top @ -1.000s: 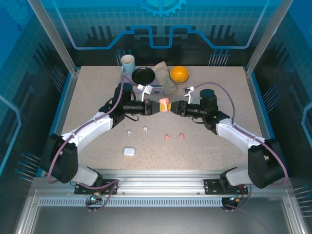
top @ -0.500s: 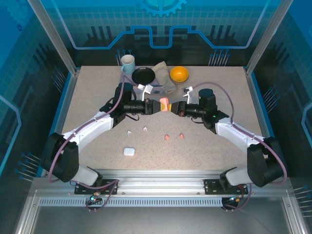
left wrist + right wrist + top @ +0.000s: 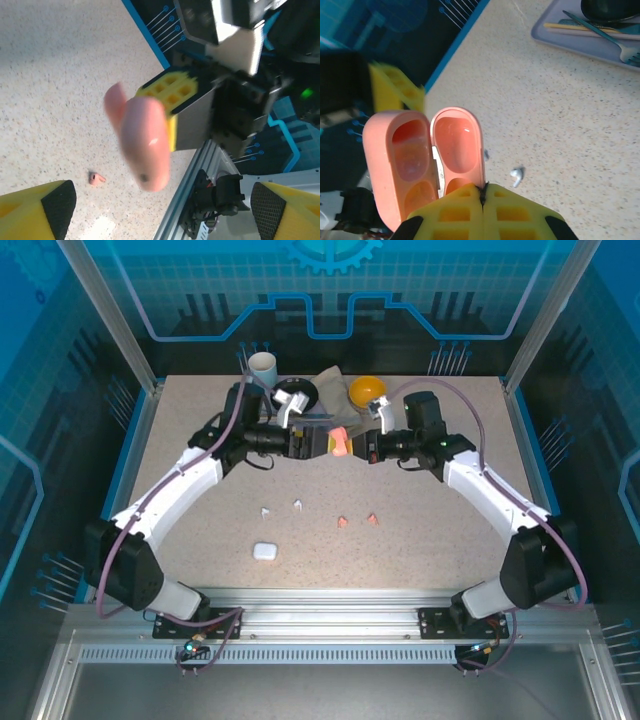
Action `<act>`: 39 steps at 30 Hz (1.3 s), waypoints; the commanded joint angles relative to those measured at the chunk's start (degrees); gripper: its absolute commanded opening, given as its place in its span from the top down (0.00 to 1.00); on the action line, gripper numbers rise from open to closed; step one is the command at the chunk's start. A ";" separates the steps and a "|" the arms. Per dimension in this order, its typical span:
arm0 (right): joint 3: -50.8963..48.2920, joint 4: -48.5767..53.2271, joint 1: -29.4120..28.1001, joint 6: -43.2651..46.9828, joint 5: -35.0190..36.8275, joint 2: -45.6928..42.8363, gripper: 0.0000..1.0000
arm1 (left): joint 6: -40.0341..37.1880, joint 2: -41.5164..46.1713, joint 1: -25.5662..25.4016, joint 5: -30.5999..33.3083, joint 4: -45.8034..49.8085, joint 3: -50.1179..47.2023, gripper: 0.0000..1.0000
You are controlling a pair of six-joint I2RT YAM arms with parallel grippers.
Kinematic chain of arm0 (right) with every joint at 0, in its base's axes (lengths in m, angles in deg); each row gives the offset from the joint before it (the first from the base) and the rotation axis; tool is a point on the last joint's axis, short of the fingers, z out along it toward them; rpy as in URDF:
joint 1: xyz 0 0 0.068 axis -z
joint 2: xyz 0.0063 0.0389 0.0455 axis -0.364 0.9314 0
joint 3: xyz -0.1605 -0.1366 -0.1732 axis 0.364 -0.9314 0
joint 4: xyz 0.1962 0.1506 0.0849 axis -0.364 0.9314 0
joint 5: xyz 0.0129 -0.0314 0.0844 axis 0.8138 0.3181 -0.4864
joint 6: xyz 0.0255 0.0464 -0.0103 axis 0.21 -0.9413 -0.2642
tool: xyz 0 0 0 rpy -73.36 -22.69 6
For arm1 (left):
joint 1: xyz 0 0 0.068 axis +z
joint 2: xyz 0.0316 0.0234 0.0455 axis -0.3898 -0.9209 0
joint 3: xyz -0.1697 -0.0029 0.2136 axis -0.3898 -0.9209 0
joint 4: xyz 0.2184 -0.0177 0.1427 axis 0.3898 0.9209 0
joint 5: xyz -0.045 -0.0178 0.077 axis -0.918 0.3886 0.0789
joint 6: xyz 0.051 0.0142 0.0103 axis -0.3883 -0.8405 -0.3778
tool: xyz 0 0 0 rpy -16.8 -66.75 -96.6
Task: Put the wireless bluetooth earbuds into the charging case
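Note:
The salmon-pink charging case (image 3: 338, 440) hangs open above the back of the table, both halves hollow in the right wrist view (image 3: 455, 142). My right gripper (image 3: 354, 446) (image 3: 483, 196) is shut on the rim of one half. My left gripper (image 3: 316, 440) (image 3: 160, 212) stands wide open just left of the case (image 3: 145, 145), not touching it. On the table lie two white earbuds (image 3: 266, 511) (image 3: 298, 504) and two pink earbuds (image 3: 343, 522) (image 3: 373, 519). One pink earbud (image 3: 96, 177) and one white earbud (image 3: 517, 176) show in the wrist views.
A white case (image 3: 264, 551) lies shut near the front left. Along the back edge stand a cup (image 3: 262, 367), a black bowl (image 3: 295, 395), an orange bowl (image 3: 367, 390) and a grey tray (image 3: 590, 37) with cutlery, close behind the grippers.
My left gripper has opened and let go of the pink case. The right gripper has shut on it. Both arms have moved toward the back of the table.

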 commanded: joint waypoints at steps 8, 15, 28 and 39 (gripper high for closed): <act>7.52 15.60 -0.56 18.50 0.74 7.84 1.00 | -22.12 -11.61 0.21 -0.10 28.70 12.03 0.20; 9.32 18.80 -2.47 22.11 0.67 10.08 1.00 | -25.68 -17.54 0.30 -1.26 33.44 16.06 0.30; 9.85 19.12 -3.92 23.38 1.13 11.67 1.00 | -30.21 -23.08 0.30 -9.44 40.81 21.21 0.47; 10.42 19.11 -3.77 23.43 0.94 11.45 1.00 | -30.24 -24.12 0.29 -12.72 39.38 19.48 0.54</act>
